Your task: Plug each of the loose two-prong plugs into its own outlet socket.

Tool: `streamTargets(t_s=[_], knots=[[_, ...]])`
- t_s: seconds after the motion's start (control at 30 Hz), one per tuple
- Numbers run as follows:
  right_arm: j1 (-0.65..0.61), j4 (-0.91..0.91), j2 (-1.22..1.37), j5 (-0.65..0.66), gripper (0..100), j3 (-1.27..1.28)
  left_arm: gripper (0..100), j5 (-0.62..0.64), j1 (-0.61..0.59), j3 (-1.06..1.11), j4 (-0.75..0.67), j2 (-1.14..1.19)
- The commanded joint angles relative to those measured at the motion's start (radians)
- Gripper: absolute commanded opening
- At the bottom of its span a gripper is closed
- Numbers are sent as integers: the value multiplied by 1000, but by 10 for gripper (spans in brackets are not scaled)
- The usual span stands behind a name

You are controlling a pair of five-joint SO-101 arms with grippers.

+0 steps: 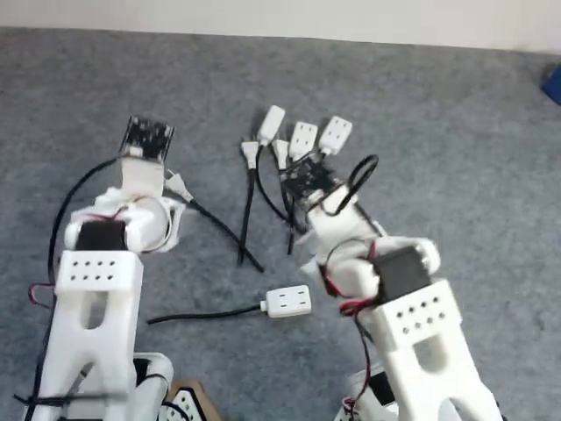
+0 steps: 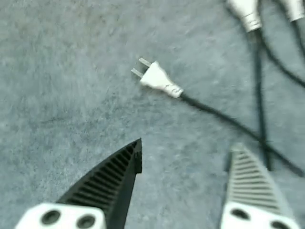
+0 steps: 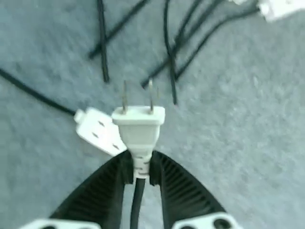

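My right gripper [image 3: 140,160] is shut on the neck of a white two-prong plug [image 3: 138,125], held above the carpet with its prongs pointing away from the wrist. A white outlet socket [image 3: 97,130] lies on the carpet just below and beside that plug. My left gripper [image 2: 186,150] is open above bare carpet, with a loose white plug [image 2: 156,78] and its black cable lying a short way ahead of the fingers. In the high view that plug [image 1: 180,186] lies beside the left arm [image 1: 131,219]. Three white outlet sockets [image 1: 303,136] sit beyond the right arm [image 1: 329,206].
Another white outlet socket [image 1: 287,302] with a black cord lies between the two arm bases. Two more plugs [image 1: 251,154] rest near the far sockets, their black cables [image 1: 248,210] trailing toward me. Grey carpet [image 1: 456,132] covers the table.
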Motion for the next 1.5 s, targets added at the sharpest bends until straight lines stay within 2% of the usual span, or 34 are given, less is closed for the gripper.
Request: streamTargets(t_s=[0.0,0.13,0.23,0.4,0.5,0.87,1.17,1.47], knots=[[-35,-199,-68,-31,6,99,404,55,65,-185,195,-54],[-38,-377,-77,-54,6,197,441,52,67,-108,198,-225],[-88,-456,-70,-75,6,243,450,18,67,16,164,-409],[-191,-519,-39,-77,6,308,448,3,76,298,66,-687],[-234,-522,-13,-78,6,315,447,3,130,403,25,-771],[-252,-524,44,-78,6,320,424,3,148,394,15,-722],[-302,-489,41,-80,6,311,418,-21,148,458,-130,-576],[-286,-403,-13,-80,6,226,416,-31,147,458,-166,-484]])
